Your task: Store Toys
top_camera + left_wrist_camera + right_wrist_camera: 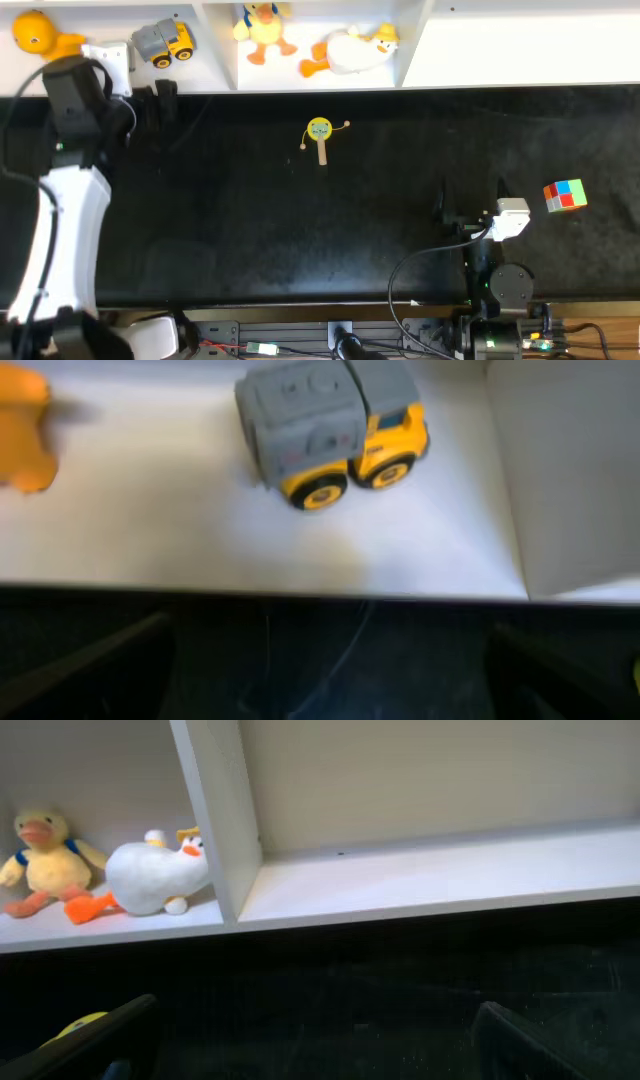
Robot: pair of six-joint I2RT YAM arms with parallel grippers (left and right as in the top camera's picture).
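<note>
1. Left gripper [153, 98]: fingers spread, nothing between them, at the front edge of the shelf [520, 50]. Truck [330, 430] stands on its wheels in the left bay just past the fingers, not touching them.
2. Right gripper [470, 200]: also spread and empty, over the right part of the table [230, 230], facing the shelf.
3. Toys not yet stored: rattle [320, 135] mid-table, cube [565, 195] far right.
4. Key relation: the cube lies to the right gripper's right, near it and about level with it. Right arm is clearly nearer. My read: it needs a sideways shift, not a forward reach.
5. Rattle is well apart from both grippers and nearer the shelf. Which arm takes it is a toss-up.
6. Rattle's long axis runs shelf-to-bases, round head on the shelf side. I'd close the fingers across the handle, left-right.
</note>
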